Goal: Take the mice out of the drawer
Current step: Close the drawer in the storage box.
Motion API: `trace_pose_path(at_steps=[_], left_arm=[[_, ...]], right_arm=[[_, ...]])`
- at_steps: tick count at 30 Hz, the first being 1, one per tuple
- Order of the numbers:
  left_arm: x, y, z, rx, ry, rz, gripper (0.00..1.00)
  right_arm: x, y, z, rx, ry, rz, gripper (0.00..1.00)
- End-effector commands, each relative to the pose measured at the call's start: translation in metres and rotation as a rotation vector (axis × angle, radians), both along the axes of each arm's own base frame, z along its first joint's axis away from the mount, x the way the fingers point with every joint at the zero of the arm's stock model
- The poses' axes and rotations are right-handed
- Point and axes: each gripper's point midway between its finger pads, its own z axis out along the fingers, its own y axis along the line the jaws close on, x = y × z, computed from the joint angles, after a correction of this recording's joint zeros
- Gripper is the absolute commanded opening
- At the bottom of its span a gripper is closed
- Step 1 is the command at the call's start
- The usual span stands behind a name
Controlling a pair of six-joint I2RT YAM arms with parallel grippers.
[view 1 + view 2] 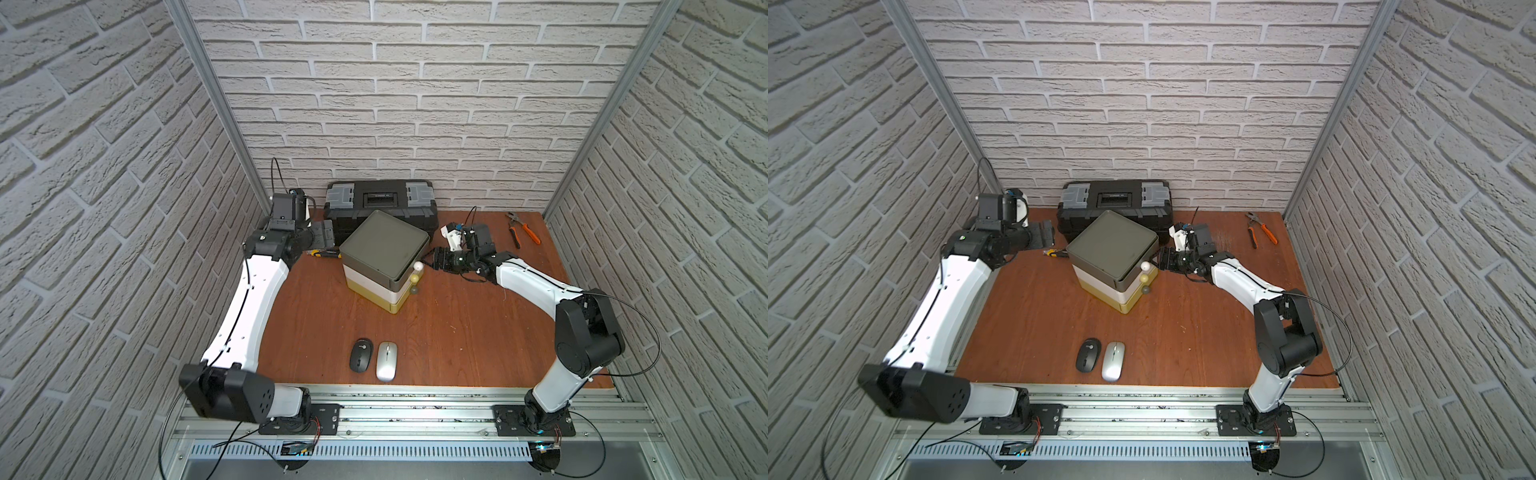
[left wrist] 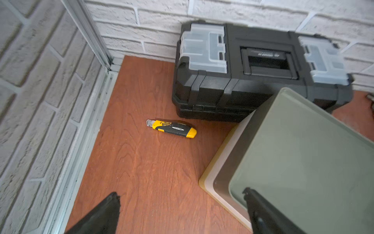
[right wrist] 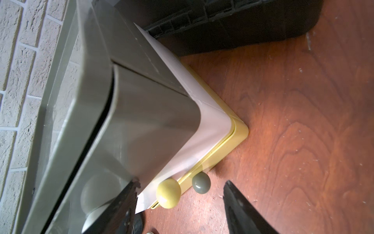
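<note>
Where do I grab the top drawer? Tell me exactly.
Grip the round white knob on the front of the grey top drawer, coming in from the side of the right gripper; it sticks out, a ball open jaws can close around.

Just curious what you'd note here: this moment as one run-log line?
out on table: black mouse, silver mouse | left end effector: open, empty | right end effector: open, by drawer knobs
</note>
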Motion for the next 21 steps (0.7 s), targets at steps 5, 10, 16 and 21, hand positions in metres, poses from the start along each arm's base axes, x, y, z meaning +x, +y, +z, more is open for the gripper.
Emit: trace_pose_path(at_steps=[5, 10, 16, 21], left_arm=[[0.080, -0.048, -0.022, -0.079, -0.061, -0.236, 0.98], [0.098, -0.069, -0.056, -0.121, 0.008, -0.314, 0.98], [0.080, -0.110, -0.070, -0.132, 0.047, -0.428, 0.98], [0.054, -0.147, -0.079, -0.117, 0.074, -0.500, 0.98]], right_arm=[[0.008, 0.025, 0.020, 0.067, -0.077, 0.048, 0.69], [0.005, 0.028, 0.017, 0.075, -0.073, 0.058, 0.69], [-0.005, 0.026, 0.017, 0.057, -0.076, 0.063, 0.69], [-0.019, 0.015, 0.014, 0.010, -0.079, 0.056, 0.69]])
